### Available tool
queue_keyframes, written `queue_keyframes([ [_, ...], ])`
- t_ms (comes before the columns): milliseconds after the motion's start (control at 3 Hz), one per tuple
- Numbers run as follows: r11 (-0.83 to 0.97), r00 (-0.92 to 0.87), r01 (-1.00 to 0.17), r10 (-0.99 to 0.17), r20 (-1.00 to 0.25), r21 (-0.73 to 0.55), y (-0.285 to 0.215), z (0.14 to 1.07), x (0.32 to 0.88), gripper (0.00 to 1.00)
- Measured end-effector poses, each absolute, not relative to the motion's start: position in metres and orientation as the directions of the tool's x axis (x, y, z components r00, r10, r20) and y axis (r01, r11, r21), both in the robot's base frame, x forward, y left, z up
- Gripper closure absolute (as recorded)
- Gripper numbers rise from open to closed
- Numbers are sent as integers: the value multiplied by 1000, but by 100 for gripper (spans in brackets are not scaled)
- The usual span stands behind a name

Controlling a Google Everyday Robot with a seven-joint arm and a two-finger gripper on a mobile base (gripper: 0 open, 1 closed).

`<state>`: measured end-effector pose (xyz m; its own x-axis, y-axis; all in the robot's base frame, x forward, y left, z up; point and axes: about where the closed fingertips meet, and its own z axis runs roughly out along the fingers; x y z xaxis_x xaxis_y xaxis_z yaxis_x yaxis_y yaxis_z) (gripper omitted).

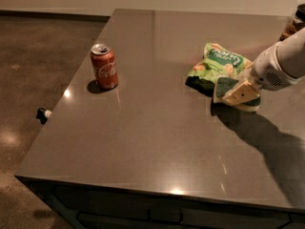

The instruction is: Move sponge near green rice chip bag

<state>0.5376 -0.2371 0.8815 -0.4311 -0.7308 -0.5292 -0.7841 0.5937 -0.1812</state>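
Observation:
The green rice chip bag (218, 61) lies on the grey table (152, 137), right of centre. The sponge (223, 85), dark green over pale yellow, is low above the table surface just to the front right of the bag, almost touching it. My gripper (240, 93) comes in from the right on a white arm, and its cream fingers are opening around the sponge. Part of the sponge is hidden under the fingers.
A red cola can (104, 66) stands upright on the left part of the table. A dark jar (296, 20) stands at the far right edge. A small black and white object (43, 114) lies on the floor to the left.

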Motion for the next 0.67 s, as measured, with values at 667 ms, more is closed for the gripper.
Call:
queue_keyframes([
  [667, 607, -452, -776, -724, -521, -170, -247, 880, 530, 0],
])
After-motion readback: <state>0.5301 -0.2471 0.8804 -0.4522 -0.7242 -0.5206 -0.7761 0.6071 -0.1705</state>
